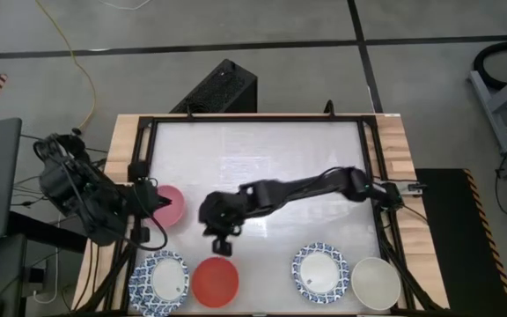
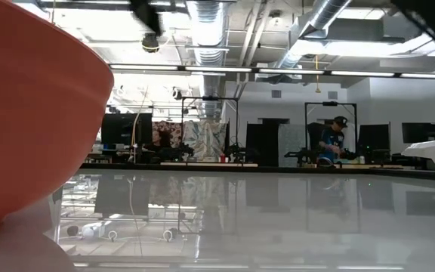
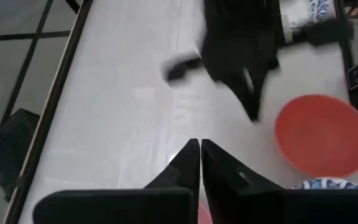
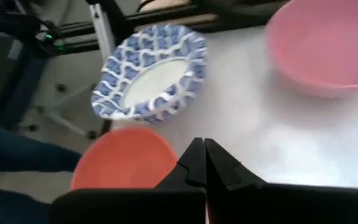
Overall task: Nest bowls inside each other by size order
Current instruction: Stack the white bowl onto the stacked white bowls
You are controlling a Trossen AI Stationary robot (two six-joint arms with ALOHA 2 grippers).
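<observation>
Glossy white desk (image 1: 262,167), likely slippery. Red bowl (image 1: 215,281) sits at near edge, left of centre; judged light, rigid, best pinched at rim. Right gripper (image 1: 221,243) hovers beside it, jaws closed, empty.

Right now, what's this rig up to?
Bowl nesting, nothing nested yet. The right arm reaches across, its gripper shut and empty above the red bowl. The left gripper, also shut, waits by the pink bowl. Two blue-and-white bowls and a cream bowl sit apart along the table's near edge.
</observation>
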